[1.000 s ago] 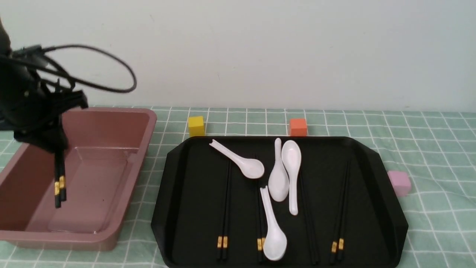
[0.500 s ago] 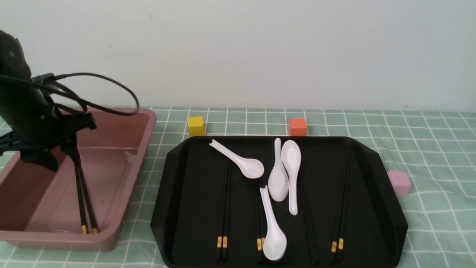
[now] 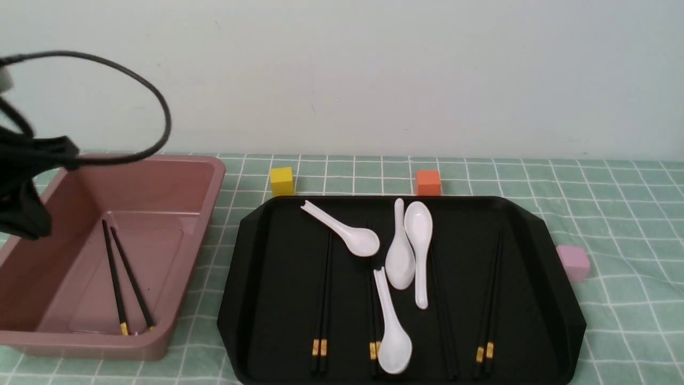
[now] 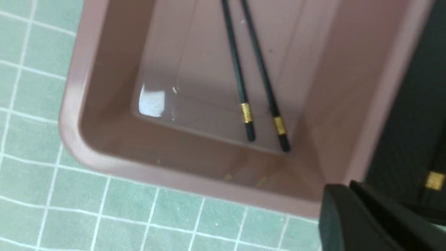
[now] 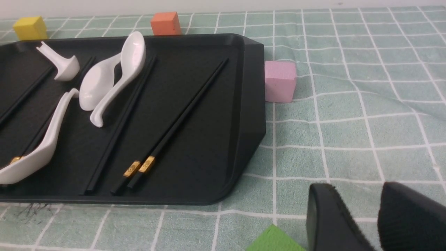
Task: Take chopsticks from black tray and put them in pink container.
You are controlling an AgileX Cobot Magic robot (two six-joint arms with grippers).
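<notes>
One pair of chopsticks [image 3: 124, 279] [image 4: 251, 76] lies loose on the floor of the pink container [image 3: 215, 176] [image 4: 167, 177], gold bands toward its near wall. My left gripper [image 3: 24, 222] [image 4: 343, 186] hangs over the container's left side, above its rim. Its fingers stand together with nothing between them. More chopsticks [image 3: 322, 299] [image 3: 489, 299] [image 5: 181, 115] lie in pairs on the black tray [image 3: 545, 235] [image 5: 251, 104]; one pair is partly under a spoon. My right gripper [image 5: 352, 190] hovers open over the cloth beside the tray's right end, outside the front view.
Several white soup spoons [image 3: 417, 240] [image 5: 115, 73] lie in the tray's middle. A yellow cube [image 3: 281, 181] and an orange cube [image 3: 428, 182] stand behind the tray, a pale pink cube [image 3: 573, 263] [image 5: 279, 81] at its right. A green block [image 5: 275, 240] lies near my right gripper.
The chopsticks left my left gripper: they hung from it, then stood on the container floor, and now lie flat there. The gripper has risen and moved left.
</notes>
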